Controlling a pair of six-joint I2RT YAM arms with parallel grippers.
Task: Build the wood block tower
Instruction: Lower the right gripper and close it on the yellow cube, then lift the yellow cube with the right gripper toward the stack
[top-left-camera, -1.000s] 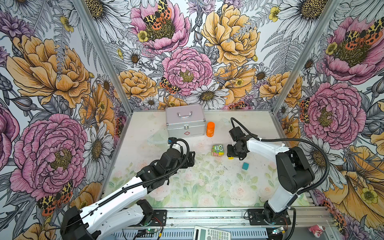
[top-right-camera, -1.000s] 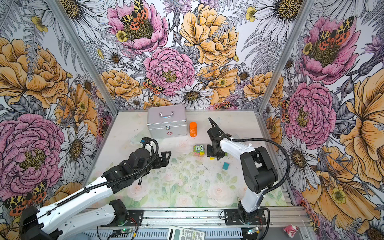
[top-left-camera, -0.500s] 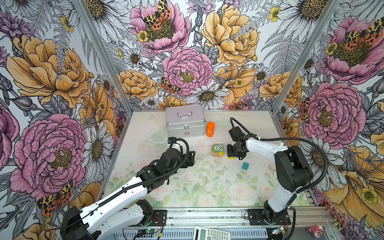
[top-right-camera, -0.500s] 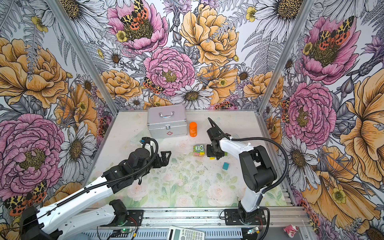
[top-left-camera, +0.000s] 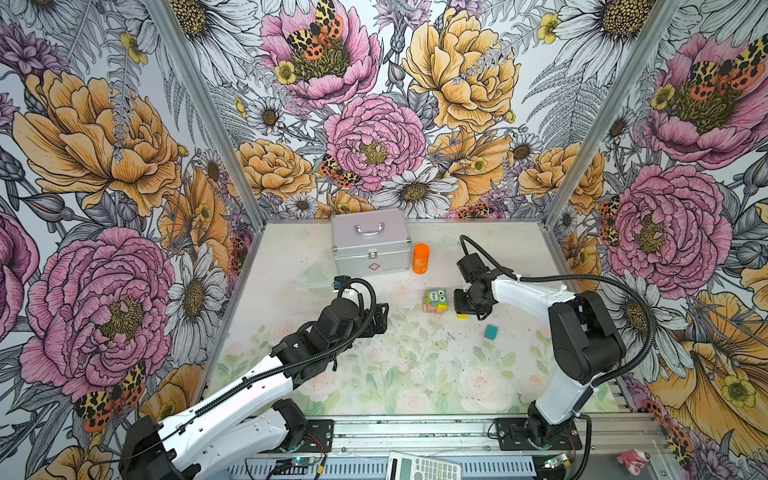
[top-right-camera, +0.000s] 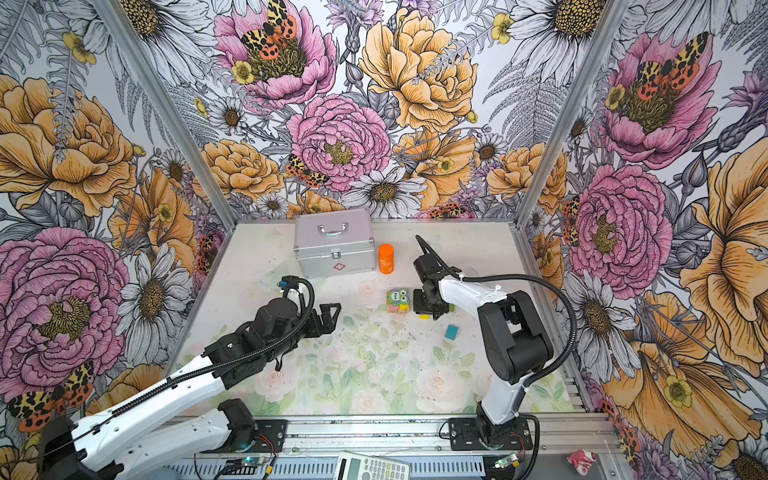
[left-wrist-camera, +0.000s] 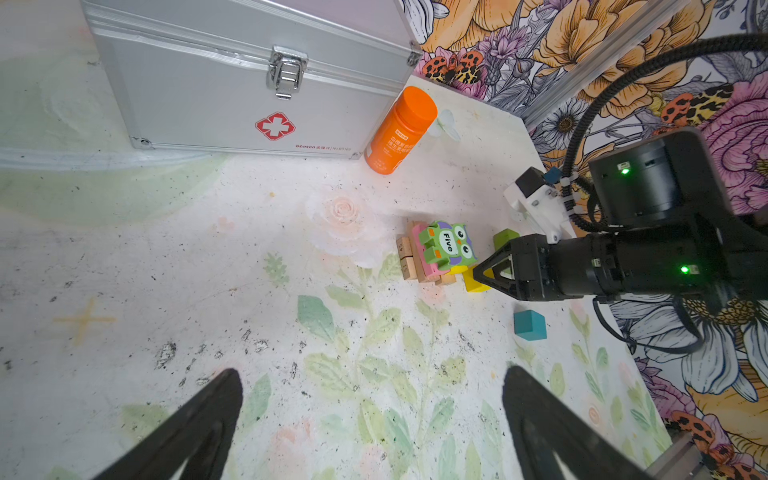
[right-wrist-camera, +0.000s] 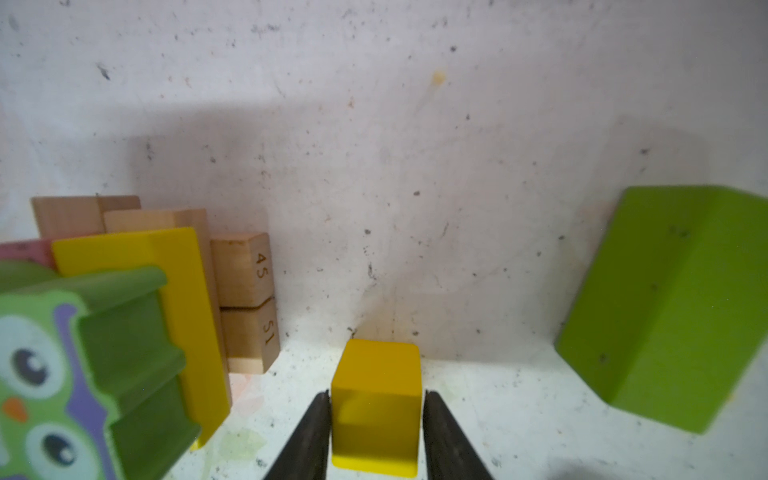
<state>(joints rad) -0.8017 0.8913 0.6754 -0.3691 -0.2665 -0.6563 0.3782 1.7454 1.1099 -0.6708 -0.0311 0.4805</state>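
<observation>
The right jaws are closing on the yellow cube (right-wrist-camera: 376, 399), with one black finger (right-wrist-camera: 309, 436) beside each side face. The cube sits on the bench (top-left-camera: 415, 374) just beside the tower (top-left-camera: 435, 300), on the side facing the right arm. The tower is a low stack. Tan planks (right-wrist-camera: 241, 270) and a pink plank (right-wrist-camera: 25, 249) form the bottom, with a yellow bar (right-wrist-camera: 166, 299) between them and the green owl-faced piece (left-wrist-camera: 446, 247) on top. The green bar (right-wrist-camera: 681, 307) lies loose on the bench, past the yellow cube from the tower and apart from both. The teal cube (top-left-camera: 491, 331) lies farther from the tower than the yellow cube and touches nothing. The left jaws stand wide apart and hold nothing, well away from the tower on its opposite side.
</observation>
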